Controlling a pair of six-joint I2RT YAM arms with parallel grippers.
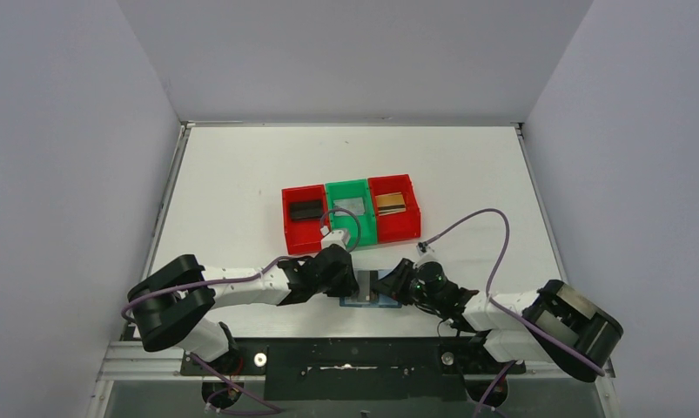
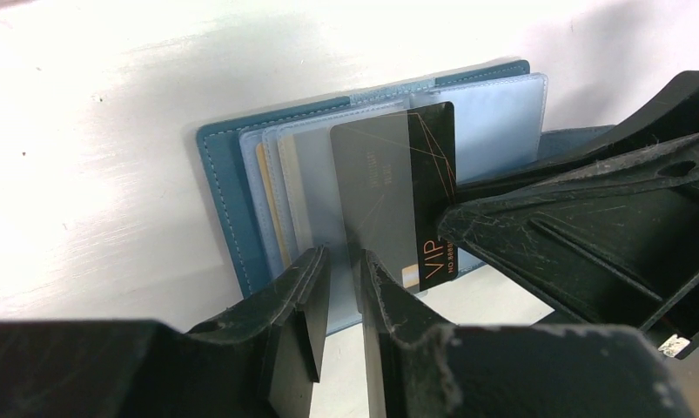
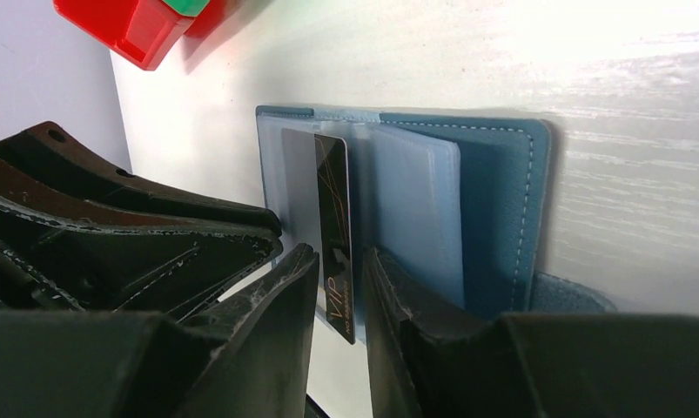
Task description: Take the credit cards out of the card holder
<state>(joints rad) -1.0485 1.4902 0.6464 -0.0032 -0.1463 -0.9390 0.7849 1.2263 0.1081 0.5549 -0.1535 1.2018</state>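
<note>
Open card holder [image 2: 228, 209] lies flat on the white table [image 1: 241, 174], teal cover down, pale clear sleeves [image 2: 502, 122] fanned on top. It sits directly between the two sets of jaws, which face each other across it. One black VIP card [image 2: 389, 192] stands part-way out of its sleeve, printed end toward the right gripper [image 3: 341, 279]. Right jaws: narrow, one finger on either side of the card's protruding end. A sliver of gap shows between card and outer finger [image 3: 398, 296], so not clamped as seen. Left gripper [image 2: 344, 270]: jaws narrow too, table visible through the slot, straddling the near edge of a clear sleeve just beside the VIP card. Cannot tell whether either pad touches that sleeve. In the left wrist view the right gripper's tip meets the card's edge, just ahead and right of the left jaws. A thin gold-brown edge [image 2: 263, 196] shows inside a sleeve left of the left jaws; too little shows to say more. Snap tab [image 3: 572, 294] pokes from the cover just outside the right jaws. Beyond both jaws, three bins in a touching row: red bin [image 1: 292, 231] with a black card [image 1: 306, 209], green bin [image 1: 366, 231] with a silver-grey card [image 1: 350, 205], second red bin [image 1: 408, 228] with a gold-brown card [image 1: 391, 202]. Purple cables [image 1: 494, 228] loop off both wrists.
</note>
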